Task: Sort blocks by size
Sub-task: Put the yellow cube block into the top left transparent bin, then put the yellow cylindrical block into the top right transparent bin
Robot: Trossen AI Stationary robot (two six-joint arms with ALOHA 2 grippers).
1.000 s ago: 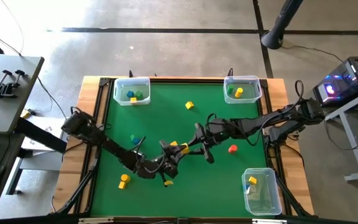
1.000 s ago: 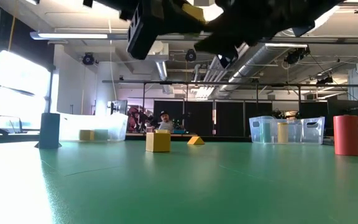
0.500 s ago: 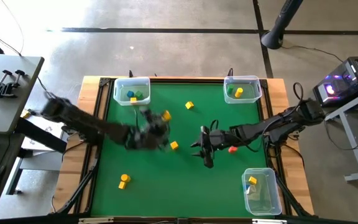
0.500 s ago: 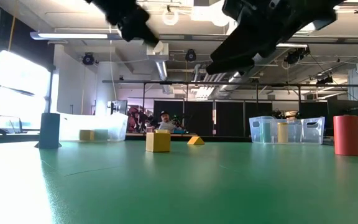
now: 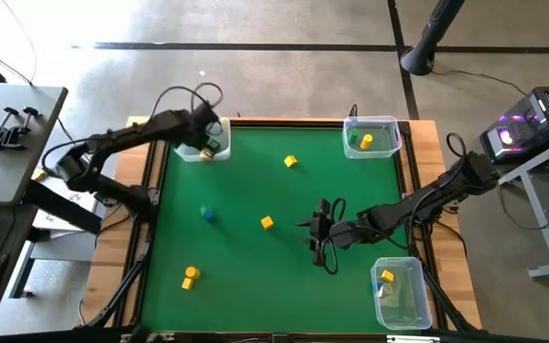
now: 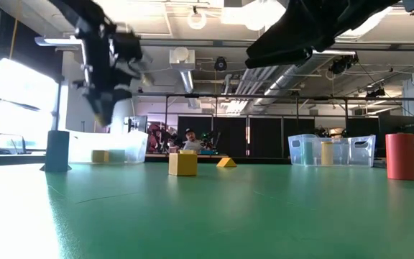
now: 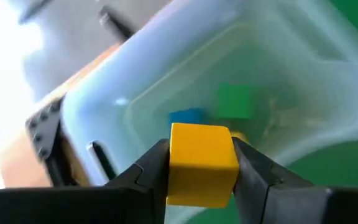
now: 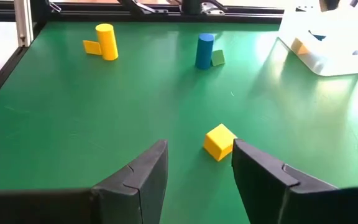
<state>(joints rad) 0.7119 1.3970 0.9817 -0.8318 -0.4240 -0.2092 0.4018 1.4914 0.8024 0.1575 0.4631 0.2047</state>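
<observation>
- High view: left gripper (image 5: pixel 210 136) sits over the far-left clear bin (image 5: pixel 185 151), arm reaching in from the table's left edge. Its fingers can't be read from here.
- High view: right gripper (image 5: pixel 321 232) hangs above the green mat (image 5: pixel 246 267) right of centre, with a yellow cube (image 5: pixel 268 223) to its left.
- High view, loose blocks on the mat: a yellow block (image 5: pixel 291 162) toward the far side, a blue block (image 5: pixel 208 213) left of centre, a yellow cylinder (image 5: pixel 190 276) near-left.
- High view: far-right bin (image 5: pixel 392 128) holds green and yellow pieces; near-right bin (image 5: pixel 410 295) holds a yellow and a blue piece.
- Low view: left gripper (image 6: pixel 103 108) is raised above the far-left bin (image 6: pixel 131 147); the right arm (image 6: pixel 315 29) crosses the top. On the mat: a yellow cube (image 6: pixel 183 162), a yellow wedge (image 6: pixel 226 162) behind it, a red cylinder (image 6: pixel 400 156) at right, a dark blue block (image 6: pixel 57 150) at left.
- Left wrist view: left gripper (image 7: pixel 202 171) is clamped on a yellow cube (image 7: pixel 202 163), held directly above the clear bin (image 7: pixel 104 99). A green block (image 7: pixel 234 101) and a blue block (image 7: pixel 188 116) lie inside the bin.
- Right wrist view: right gripper (image 8: pixel 199 163) has its fingers spread apart, holding nothing. A yellow cube (image 8: pixel 219 141) lies on the mat just beyond them. Farther off: a blue cylinder (image 8: pixel 204 51) touching a small green piece (image 8: pixel 218 58), and a yellow cylinder (image 8: pixel 107 41) with a flat yellow piece (image 8: pixel 92 46) beside it.
</observation>
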